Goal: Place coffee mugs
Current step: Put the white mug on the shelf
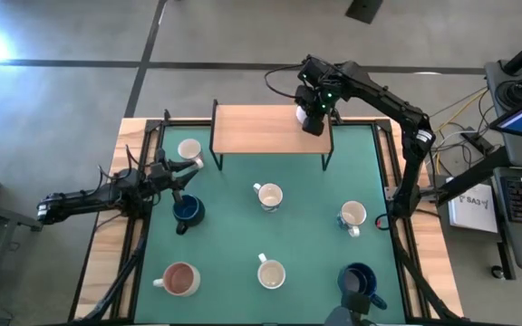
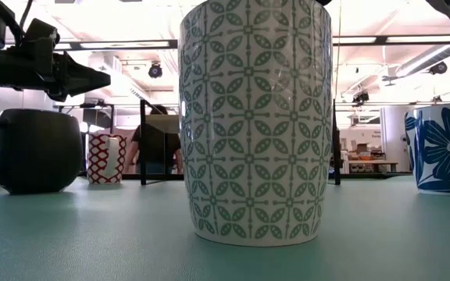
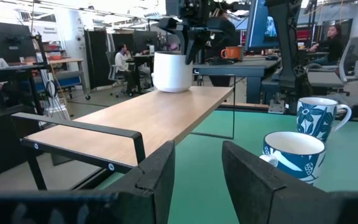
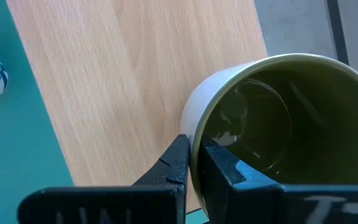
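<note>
Olive-lined mug point(image 4: 278, 130): upright, mouth up, axis vertical, on wooden shelf point(image 1: 261, 129), upper right of centre in the high view.
Right gripper point(image 1: 314, 116): fingers nearly closed, pinching the mug's rim wall.
Left gripper point(image 1: 178, 172): fingers parted, holding nothing, mid-left, beside dark blue mug point(image 1: 187, 211).
</note>
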### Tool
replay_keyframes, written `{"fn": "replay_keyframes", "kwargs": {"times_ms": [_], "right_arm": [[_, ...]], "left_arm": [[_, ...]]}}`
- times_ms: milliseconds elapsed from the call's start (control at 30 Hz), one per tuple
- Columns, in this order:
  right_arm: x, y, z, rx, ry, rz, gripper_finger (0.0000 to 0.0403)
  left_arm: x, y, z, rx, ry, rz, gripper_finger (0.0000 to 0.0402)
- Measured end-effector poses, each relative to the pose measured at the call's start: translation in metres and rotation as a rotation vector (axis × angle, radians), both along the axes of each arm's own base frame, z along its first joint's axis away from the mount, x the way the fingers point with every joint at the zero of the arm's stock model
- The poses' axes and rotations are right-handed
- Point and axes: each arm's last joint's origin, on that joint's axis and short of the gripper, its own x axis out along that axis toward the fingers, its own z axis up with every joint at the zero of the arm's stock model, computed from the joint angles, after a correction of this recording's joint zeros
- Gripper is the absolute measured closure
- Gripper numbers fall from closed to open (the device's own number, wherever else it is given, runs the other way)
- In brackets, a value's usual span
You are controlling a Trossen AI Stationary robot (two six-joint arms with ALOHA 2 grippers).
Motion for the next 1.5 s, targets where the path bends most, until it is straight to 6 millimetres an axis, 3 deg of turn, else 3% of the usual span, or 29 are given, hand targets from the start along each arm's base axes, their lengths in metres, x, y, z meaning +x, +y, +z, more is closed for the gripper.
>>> {"fn": "replay_keyframes", "kwargs": {"times_ms": [333,1500], "right_arm": [[0.0021,-0.0027,-0.0012,-0.015,-0.014,-0.004,0.0367],[-0.0025,0.0010,0.0058,-0.030,-0.021,-0.044,0.0364]], "left_arm": [[0.0000,0.0000,0.0001,0.000,0.000,0.000,0.0285],[0.0000,0.0000,0.0000,0.000,0.000,0.000,0.0285]]}}
